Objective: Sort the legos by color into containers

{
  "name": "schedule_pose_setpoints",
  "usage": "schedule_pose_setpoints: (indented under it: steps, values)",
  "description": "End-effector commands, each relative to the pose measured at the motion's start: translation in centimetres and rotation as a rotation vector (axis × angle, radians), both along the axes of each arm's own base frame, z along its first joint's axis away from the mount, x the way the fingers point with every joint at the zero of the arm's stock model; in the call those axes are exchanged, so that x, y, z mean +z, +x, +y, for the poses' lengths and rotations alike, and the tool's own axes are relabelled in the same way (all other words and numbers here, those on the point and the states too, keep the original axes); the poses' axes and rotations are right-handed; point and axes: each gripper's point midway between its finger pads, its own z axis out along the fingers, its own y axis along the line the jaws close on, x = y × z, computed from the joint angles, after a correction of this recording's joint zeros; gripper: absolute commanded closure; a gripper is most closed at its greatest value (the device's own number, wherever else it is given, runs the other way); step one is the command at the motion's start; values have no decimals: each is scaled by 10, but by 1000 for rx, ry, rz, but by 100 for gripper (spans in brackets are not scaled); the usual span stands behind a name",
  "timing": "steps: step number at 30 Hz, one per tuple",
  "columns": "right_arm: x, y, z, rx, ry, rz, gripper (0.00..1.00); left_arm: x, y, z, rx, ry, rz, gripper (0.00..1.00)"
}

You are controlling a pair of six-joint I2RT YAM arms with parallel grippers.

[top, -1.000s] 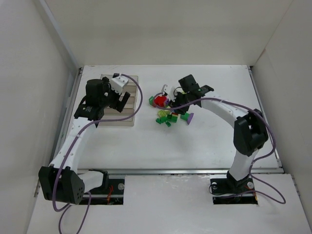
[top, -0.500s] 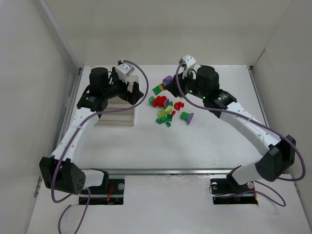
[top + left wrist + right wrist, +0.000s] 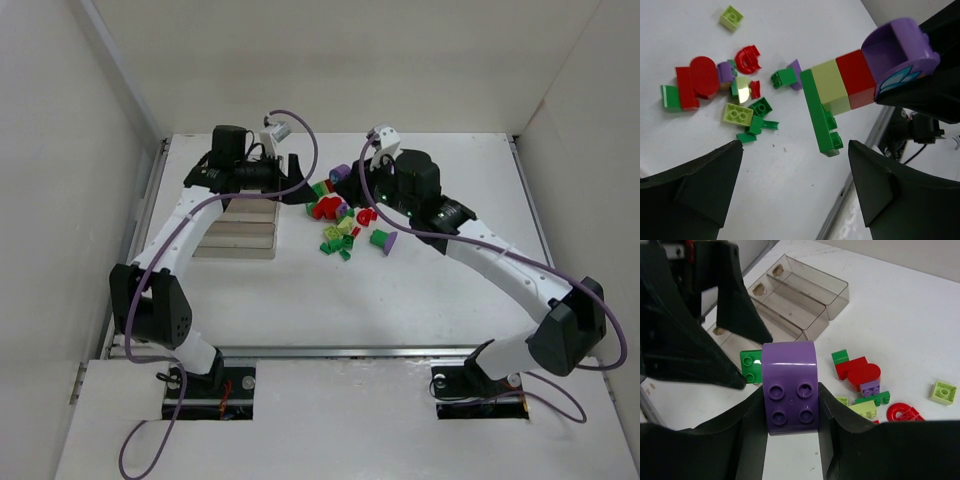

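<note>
Right gripper (image 3: pixel 791 407) clenches purple rounded plastic brick (image 3: pixel 790 385) heading a red-lime-green stack (image 3: pixel 832 87), aloft between loose bricks (image 3: pixel 702 80) and clear plastic tray (image 3: pixel 838 301). Left gripper (image 3: pixel 796 155) spread, empty, aimed at stack. Risk: skewed pull scatters pieces.

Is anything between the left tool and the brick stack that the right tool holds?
Nothing visible does. The left tool has its jaws open and faces the brick stack, gripped by the right tool, with only air between them. The loose bricks lie apart on the table.
</note>
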Motion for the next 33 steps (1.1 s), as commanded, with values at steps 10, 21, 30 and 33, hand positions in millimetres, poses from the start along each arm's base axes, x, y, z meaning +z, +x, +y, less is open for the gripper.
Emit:
schedule_pose_setpoints:
  steps: [10,21,30,33]
  values:
    - [42,-5,9,20,95,-106,100,13,-12,-23,-79,-26,23,36]
    - [29,-3,12,29,80,-83,100,20,-12,-24,-84,-42,1,100]
    - [22,8,-13,-112,41,-103,100,-19,-6,13,14,72,26,100]
    - [22,9,-15,-119,23,-119,100,-38,2,38,85,151,38,100]
